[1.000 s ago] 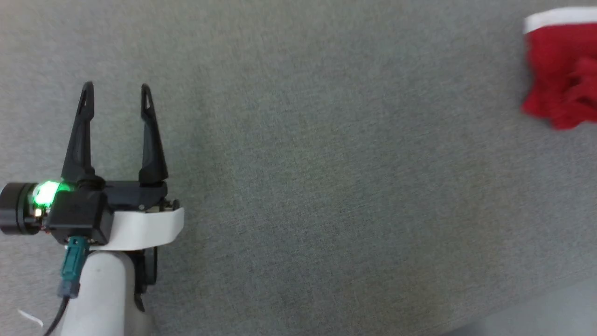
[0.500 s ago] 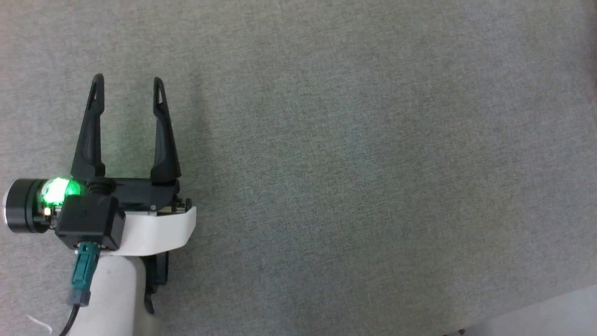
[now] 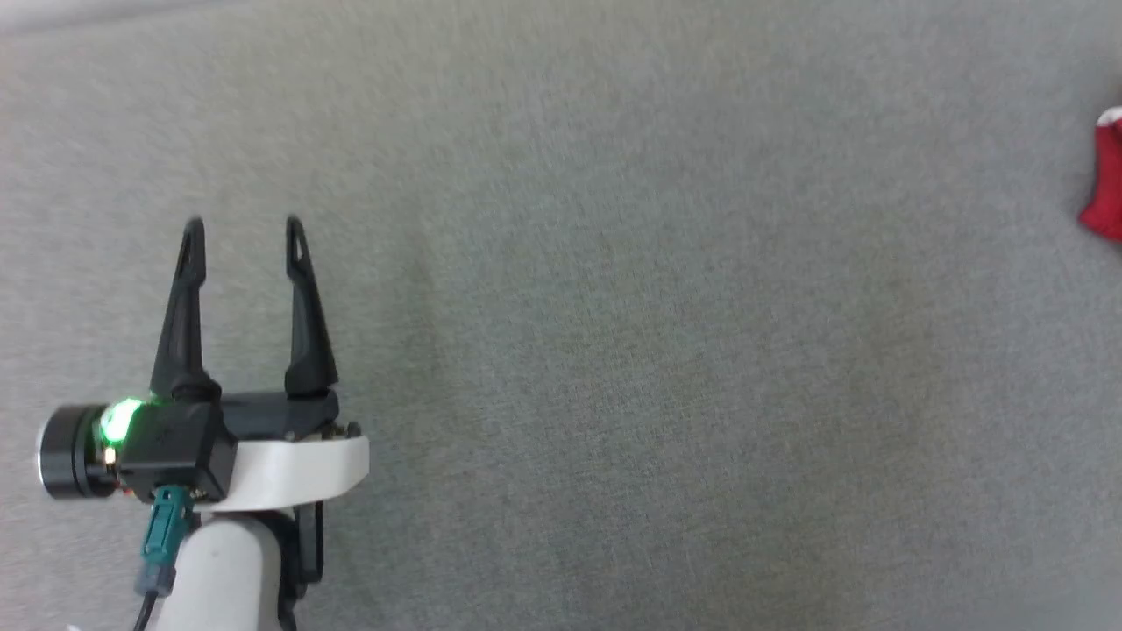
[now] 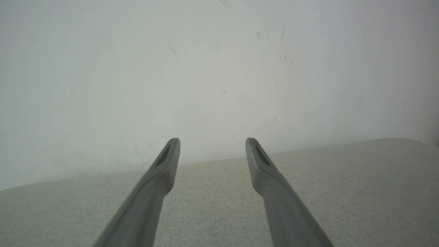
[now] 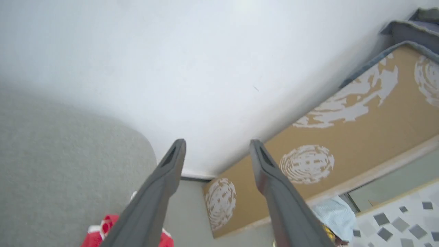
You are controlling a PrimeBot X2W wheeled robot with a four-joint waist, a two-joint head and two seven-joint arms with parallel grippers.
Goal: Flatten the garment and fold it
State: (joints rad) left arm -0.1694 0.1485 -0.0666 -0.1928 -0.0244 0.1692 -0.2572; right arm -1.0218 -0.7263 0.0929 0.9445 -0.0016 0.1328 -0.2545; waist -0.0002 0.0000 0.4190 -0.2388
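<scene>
Honestly, the garment [image 3: 1109,184] sits way out at 3 o'clock on the grey fabric surface [image 3: 614,350], well apart from the released left hand [image 3: 244,226] at 8 o'clock. Right hand [image 5: 217,142] is released too. I'd pull the garment centre by its white trim before smoothing.

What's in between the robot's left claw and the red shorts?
Just bare grey fabric surface. In the head view, the left gripper sits at the lower left and the red shorts peek in at the right edge.
</scene>
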